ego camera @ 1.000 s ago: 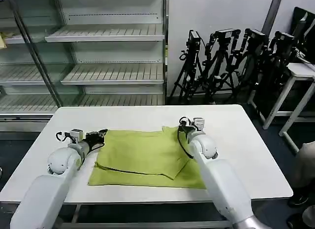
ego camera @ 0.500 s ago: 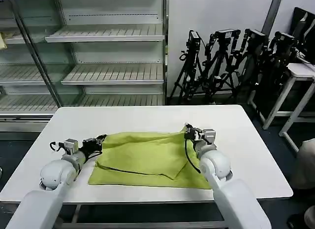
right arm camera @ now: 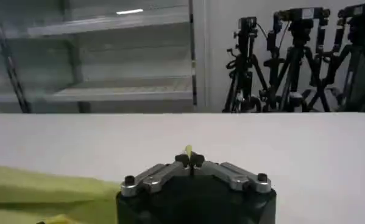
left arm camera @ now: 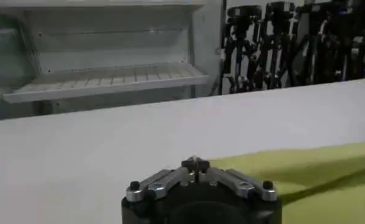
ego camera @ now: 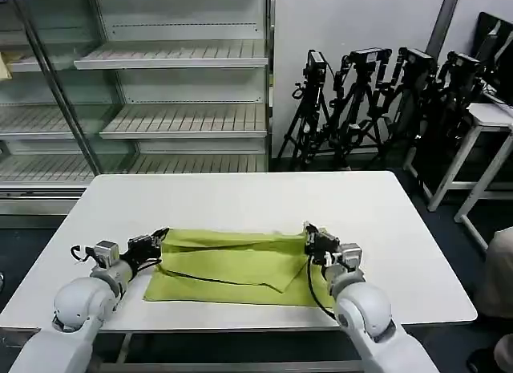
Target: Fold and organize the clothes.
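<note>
The clothes are one lime-green T-shirt (ego camera: 232, 265) lying partly folded on the white table (ego camera: 240, 196), nearer the front edge. My left gripper (ego camera: 158, 241) is shut on the shirt's far left corner, held well above the table. In the left wrist view its closed gripper tips (left arm camera: 195, 163) sit beside the green fabric (left arm camera: 304, 176). My right gripper (ego camera: 309, 238) is shut on the far right corner. A sliver of green cloth (right arm camera: 188, 149) pokes out past its closed tips (right arm camera: 189, 159). The lifted far edge runs between both grippers over the lower layer.
Bare white tabletop lies beyond the shirt. Behind the table stands a metal shelving rack (ego camera: 160, 84). Black tripods (ego camera: 377, 100) cluster at the back right, and a small white side table (ego camera: 489, 124) stands at the far right.
Both grippers have drawn back toward the table's front edge, carrying the shirt's far edge with them. The top layer now lies folded farther over the lower one.
</note>
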You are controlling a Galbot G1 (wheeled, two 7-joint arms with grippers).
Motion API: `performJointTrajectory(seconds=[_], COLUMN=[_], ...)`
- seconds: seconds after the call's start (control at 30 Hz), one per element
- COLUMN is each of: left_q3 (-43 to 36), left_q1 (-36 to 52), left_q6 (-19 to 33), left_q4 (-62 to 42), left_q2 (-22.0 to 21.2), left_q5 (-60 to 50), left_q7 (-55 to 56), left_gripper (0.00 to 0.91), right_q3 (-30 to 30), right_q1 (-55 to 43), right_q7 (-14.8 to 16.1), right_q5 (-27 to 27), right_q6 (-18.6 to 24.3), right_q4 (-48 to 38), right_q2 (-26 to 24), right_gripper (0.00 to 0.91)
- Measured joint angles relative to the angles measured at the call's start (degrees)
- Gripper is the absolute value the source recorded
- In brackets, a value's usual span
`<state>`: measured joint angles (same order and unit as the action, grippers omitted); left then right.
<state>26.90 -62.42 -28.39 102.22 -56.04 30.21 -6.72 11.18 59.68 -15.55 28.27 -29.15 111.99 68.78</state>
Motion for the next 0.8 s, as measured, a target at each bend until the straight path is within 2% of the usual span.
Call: performJointTrajectory(seconds=[0.8], left_q3=[0.6], left_q1=[-5.4], left_q6=[-1.3], left_q4=[4.5], left_q2=[1.0], left_q5=[-1.7], left_q7=[-0.1], left_gripper=[0.02], right_q3=[0.4], right_q1=[4.2], right_q7=[0.4], right_q5=[-2.1], right_q6=[-1.1], right_q4=[1.8], right_q2=[-0.6], right_gripper=[0.0])
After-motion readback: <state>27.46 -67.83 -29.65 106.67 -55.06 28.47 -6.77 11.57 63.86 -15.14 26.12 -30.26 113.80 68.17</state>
